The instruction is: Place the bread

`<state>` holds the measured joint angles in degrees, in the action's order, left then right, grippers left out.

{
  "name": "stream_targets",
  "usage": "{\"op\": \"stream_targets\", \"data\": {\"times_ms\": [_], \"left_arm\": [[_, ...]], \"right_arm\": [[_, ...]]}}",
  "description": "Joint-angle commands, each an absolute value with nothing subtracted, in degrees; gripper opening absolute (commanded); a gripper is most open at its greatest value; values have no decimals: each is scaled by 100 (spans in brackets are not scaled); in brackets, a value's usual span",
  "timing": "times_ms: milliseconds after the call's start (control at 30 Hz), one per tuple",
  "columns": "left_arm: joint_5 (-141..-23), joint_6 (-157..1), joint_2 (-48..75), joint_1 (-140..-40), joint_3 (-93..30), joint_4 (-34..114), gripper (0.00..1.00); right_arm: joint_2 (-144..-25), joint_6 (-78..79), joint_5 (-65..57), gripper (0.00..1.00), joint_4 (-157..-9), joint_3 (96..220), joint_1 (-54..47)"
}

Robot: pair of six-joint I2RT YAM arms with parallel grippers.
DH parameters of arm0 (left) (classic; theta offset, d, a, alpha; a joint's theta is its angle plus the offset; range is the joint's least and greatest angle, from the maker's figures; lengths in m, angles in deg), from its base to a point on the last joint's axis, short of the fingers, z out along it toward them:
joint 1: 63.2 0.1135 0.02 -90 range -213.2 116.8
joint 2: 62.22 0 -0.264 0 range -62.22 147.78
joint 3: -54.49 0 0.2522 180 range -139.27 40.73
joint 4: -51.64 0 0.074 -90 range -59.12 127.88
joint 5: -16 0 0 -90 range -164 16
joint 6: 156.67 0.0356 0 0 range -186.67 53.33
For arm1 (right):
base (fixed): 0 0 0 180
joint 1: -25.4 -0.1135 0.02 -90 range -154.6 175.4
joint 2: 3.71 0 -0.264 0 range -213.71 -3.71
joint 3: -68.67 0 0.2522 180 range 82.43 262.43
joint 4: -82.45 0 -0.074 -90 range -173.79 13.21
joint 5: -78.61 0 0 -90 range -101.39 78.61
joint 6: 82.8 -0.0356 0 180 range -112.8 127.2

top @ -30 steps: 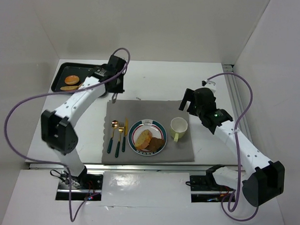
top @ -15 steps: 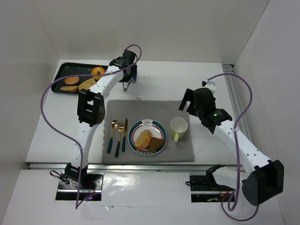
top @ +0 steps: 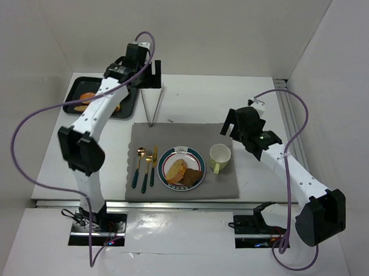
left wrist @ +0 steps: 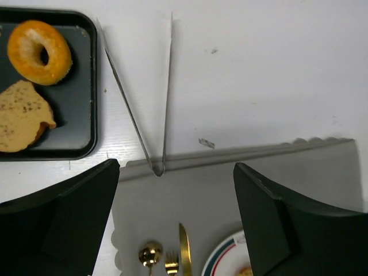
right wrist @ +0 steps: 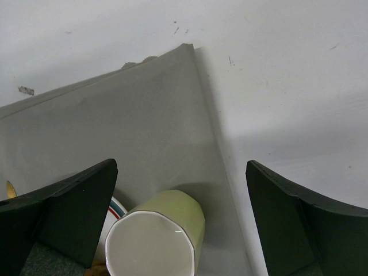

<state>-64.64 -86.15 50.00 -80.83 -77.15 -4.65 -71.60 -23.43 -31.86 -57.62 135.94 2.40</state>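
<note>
Two pieces of bread (top: pixel 176 170) lie on the striped plate (top: pixel 183 151) in the middle of the grey mat (top: pixel 225 188). More bread (left wrist: pixel 20 115) and a ring-shaped bun (left wrist: pixel 40 52) sit in the black tray (left wrist: pixel 89 86) at the back left. Metal tongs (left wrist: pixel 158 168) lie on the table just behind the mat, held by nothing. My left gripper (left wrist: pixel 175 218) hovers high above them, open and empty; it shows up as the left gripper (top: pixel 151 76) from above. My right gripper (right wrist: pixel 181 224) stands open over the pale green cup (right wrist: pixel 155 241).
A gold spoon, fork and knife (top: pixel 145 167) lie on the mat left of the plate. The cup (top: pixel 220 156) stands right of the plate. White walls close in the table at the back and on both sides.
My left gripper has opened and let go of the tongs, which now lie on the table. The left arm has swung and risen toward the back. The right arm has hardly moved.
</note>
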Motion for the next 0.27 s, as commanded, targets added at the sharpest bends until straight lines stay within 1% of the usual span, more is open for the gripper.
{"op": "stream_targets", "data": {"times_ms": [0, 67, 100, 233], "left_arm": [[-6724, -8749, 3765, -8157, -6690, -335, 94], [-6933, -8820, 3316, -8157, -6116, -212, 94], [-7013, -8820, 2896, -8157, -5852, -133, 94], [-7233, -8951, 2156, -8210, -4692, 52, 95]], "right_arm": [[-7252, -2408, -3486, 100, -5594, 13921, 255], [-7252, -2408, -3538, 100, -5593, 13973, 255], [-7252, -2408, -3539, 100, -5593, 13973, 255], [-7252, -2408, -3424, 100, -5725, 13850, 255]]}}
